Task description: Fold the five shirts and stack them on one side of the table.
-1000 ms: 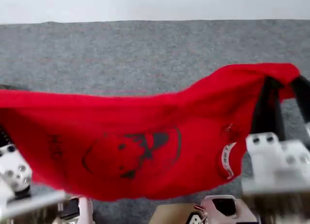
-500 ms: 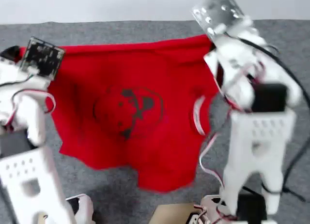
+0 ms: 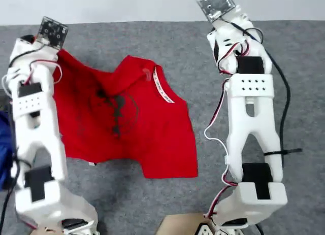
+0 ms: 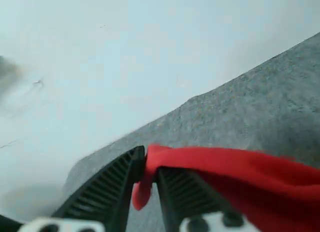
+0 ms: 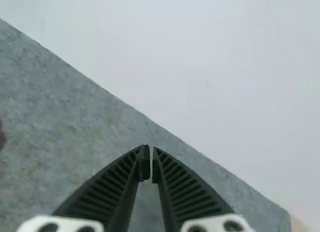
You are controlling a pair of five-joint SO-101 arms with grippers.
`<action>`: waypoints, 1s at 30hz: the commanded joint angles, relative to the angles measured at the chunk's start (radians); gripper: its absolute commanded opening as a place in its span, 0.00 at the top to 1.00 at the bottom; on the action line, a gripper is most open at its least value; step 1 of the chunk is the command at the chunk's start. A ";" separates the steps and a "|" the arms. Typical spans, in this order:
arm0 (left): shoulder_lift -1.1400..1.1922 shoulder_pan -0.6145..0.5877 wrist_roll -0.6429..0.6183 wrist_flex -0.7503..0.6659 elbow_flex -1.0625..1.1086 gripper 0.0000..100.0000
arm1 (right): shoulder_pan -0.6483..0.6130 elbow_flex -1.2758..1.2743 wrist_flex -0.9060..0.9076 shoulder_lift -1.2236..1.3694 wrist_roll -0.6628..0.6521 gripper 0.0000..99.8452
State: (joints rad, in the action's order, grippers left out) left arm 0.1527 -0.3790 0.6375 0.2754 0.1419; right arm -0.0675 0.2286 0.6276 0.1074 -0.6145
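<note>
Grey felt table [image 3: 152, 47] spanned frame. Red shirt [image 3: 152, 143] lay rumpled, left of centre. Blue cloth [image 3: 4, 154] at left edge.

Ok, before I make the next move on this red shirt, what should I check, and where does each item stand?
1. Left gripper has the red shirt: ok, shut on a far corner of the fabric.
2. Right gripper is free: ok, shut with nothing in it.
3. Shirt lies flat: not ok, it is rumpled around the collar and bunched at the held corner.
4. Shirt is fully on the table: not ok, the held corner is lifted off it.
5. Right arm is clear of the shirt: ok, beside it and apart.
6. The other shirts' places: cannot tell; some blue cloth lies at the table's left edge.
</note>
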 commanded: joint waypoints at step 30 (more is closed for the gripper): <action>0.124 0.018 0.107 0.790 -0.205 1.00 | -0.377 0.549 0.116 0.740 0.281 0.79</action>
State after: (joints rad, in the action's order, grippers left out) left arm 0.2831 -0.3560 0.7449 1.0595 -0.0176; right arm -0.3974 0.6383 0.7380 0.8101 -0.3460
